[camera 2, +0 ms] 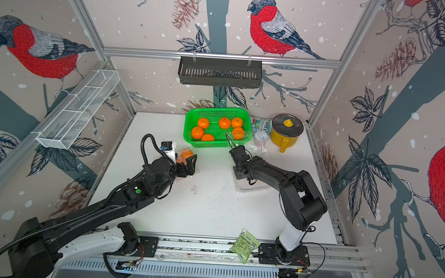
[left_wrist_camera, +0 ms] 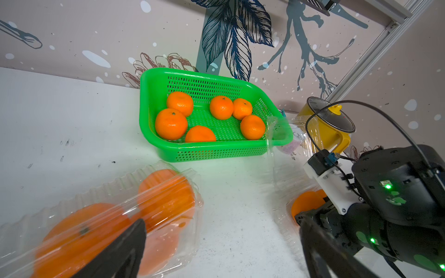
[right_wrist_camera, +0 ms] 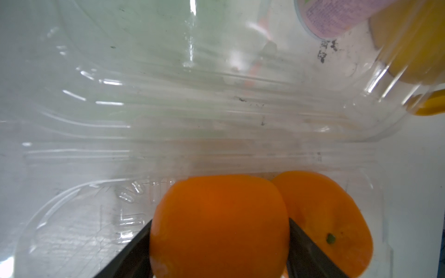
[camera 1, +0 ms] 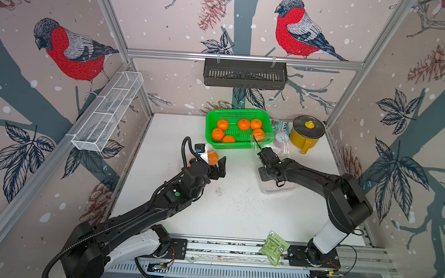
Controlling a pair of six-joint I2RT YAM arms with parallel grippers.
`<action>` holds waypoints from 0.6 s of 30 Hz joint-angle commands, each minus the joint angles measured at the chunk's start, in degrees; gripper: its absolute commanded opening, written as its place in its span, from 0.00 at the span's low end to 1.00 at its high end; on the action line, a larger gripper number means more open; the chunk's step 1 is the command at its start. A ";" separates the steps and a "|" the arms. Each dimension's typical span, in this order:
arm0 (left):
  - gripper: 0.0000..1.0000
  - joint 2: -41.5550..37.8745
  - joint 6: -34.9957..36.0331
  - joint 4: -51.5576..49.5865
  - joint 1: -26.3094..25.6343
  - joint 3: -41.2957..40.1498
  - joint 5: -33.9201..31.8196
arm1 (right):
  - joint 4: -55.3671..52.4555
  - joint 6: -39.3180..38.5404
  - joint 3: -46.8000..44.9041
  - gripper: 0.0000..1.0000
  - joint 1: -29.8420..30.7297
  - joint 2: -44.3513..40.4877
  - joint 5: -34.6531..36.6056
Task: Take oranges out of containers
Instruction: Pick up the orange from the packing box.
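Right gripper (right_wrist_camera: 220, 221) inside the open clamshell (right_wrist_camera: 79, 216); left gripper (left_wrist_camera: 221, 221) over the closed clamshell (left_wrist_camera: 185, 187).
The right jaws pinch one mandarin (right_wrist_camera: 216, 207), with a second mandarin (right_wrist_camera: 322, 216) touching it. The left jaws are spread wide. The green basket (left_wrist_camera: 216, 151) holds six loose mandarins (left_wrist_camera: 171, 124).

Brightly, evenly lit from above; only soft shadows on the table (camera 1: 237, 218). Bowed at the edges in both top views — glare-streaked and blurred across the container (right_wrist_camera: 168, 108) up close.

A robot lab cell: aluminium frame (camera 1: 244, 57), bird-wallpapered panels (camera 1: 170, 20), rail-mounted arms (camera 1: 143, 214).
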 commanded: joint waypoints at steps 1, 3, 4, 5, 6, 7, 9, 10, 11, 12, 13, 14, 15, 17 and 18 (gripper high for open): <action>0.98 0.25 -0.74 -0.48 -0.02 0.31 -0.66 | -1.25 -0.06 0.52 0.71 0.56 -0.13 2.99; 0.98 0.35 -0.75 -0.40 -0.01 0.31 -0.69 | -1.69 0.01 0.85 0.67 1.21 -1.39 3.06; 0.98 0.44 -0.63 -0.31 -0.02 0.41 -0.66 | -2.16 0.10 1.13 0.64 1.44 -2.28 3.14; 0.98 0.44 -0.64 -0.23 0.05 0.36 -0.63 | -2.55 0.36 1.51 0.63 1.61 -3.12 3.23; 0.98 0.42 -0.59 -0.14 -0.02 0.38 -0.63 | -3.26 0.66 1.98 0.59 1.84 -4.32 3.24; 0.97 0.44 -0.53 -0.08 0.02 0.49 -0.58 | -3.84 1.02 2.58 0.56 1.93 -5.61 3.25; 0.98 0.44 -0.28 0.04 -0.02 0.58 -0.56 | -4.41 1.72 3.70 0.54 2.20 -8.80 2.71; 0.98 0.34 -0.18 0.03 -0.01 0.64 -0.58 | -4.14 2.03 4.39 0.54 2.24 -10.57 2.11; 0.98 0.27 -0.12 -0.02 -0.02 0.69 -0.77 | -3.34 2.20 4.96 0.54 2.24 -11.98 1.15; 0.98 0.06 0.07 0.04 0.00 0.71 -0.86 | -2.07 2.15 5.68 0.54 2.26 -13.48 -0.37; 0.97 0.01 0.25 0.31 0.00 0.54 -1.10 | -0.25 2.07 6.47 0.54 2.24 -14.80 -1.83; 0.98 -0.08 0.46 0.68 -0.02 0.42 -1.24 | 1.71 1.91 7.00 0.54 2.22 -15.67 -3.47; 0.98 -0.17 0.76 1.05 -0.02 0.36 -1.29 | 4.74 1.22 7.37 0.54 2.24 -16.43 -5.67; 0.98 -0.32 1.06 1.14 -0.02 0.44 -1.53 | 10.25 1.02 8.12 0.54 2.20 -16.68 -9.10; 0.97 -0.49 1.25 1.09 -0.01 0.52 -1.58 | 11.97 1.34 9.18 0.54 2.07 -15.96 -10.52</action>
